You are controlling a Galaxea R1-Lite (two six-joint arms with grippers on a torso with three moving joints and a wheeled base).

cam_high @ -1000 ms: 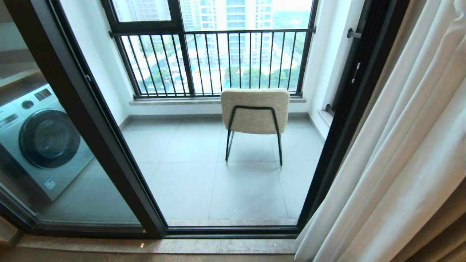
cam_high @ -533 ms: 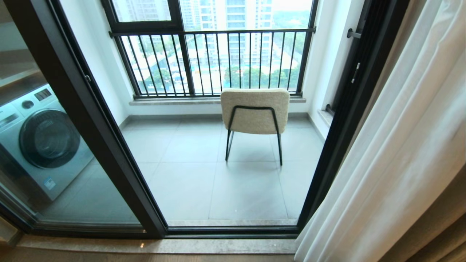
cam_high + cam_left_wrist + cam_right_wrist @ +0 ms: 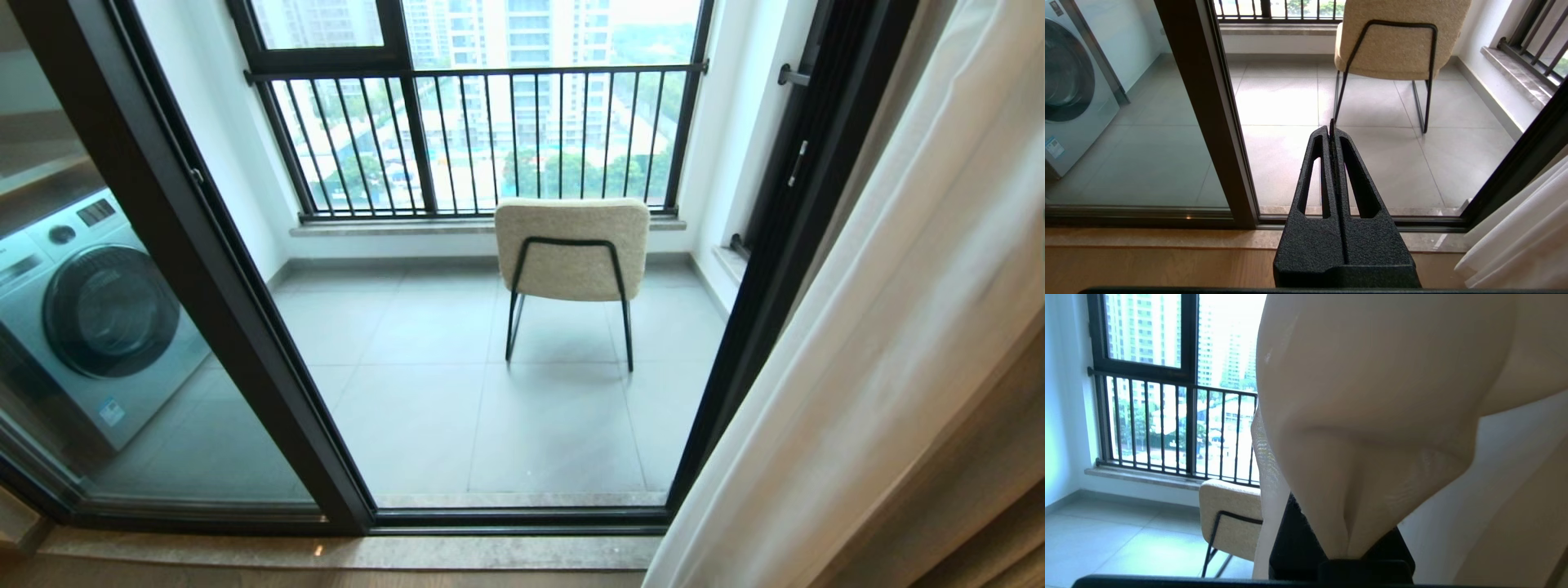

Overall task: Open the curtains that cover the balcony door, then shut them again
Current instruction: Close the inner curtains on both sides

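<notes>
The sheer white curtains (image 3: 882, 367) hang bunched at the right edge of the head view, beside the right post of the opening. The dark-framed glass balcony door (image 3: 196, 261) stands uncovered on the left. In the right wrist view my right gripper (image 3: 1345, 522) is shut on a gathered fold of the curtains (image 3: 1372, 416), which drapes over its fingers and hides the tips. My left gripper (image 3: 1331, 126) is shut and empty, held low in front of the door sill, with the curtains' hem (image 3: 1515, 245) off to its side. Neither arm shows in the head view.
A beige chair (image 3: 571, 253) with black legs stands on the balcony tiles before the black railing (image 3: 490, 139). A washing machine (image 3: 90, 318) sits behind the glass pane at left. A thicker tan drape (image 3: 996, 523) hangs behind the curtains. A stone sill (image 3: 351, 551) runs along the threshold.
The curtains have been drawn a little to the left, their folds pulled smoother and tauter. More of the tan drape shows at the lower right.
</notes>
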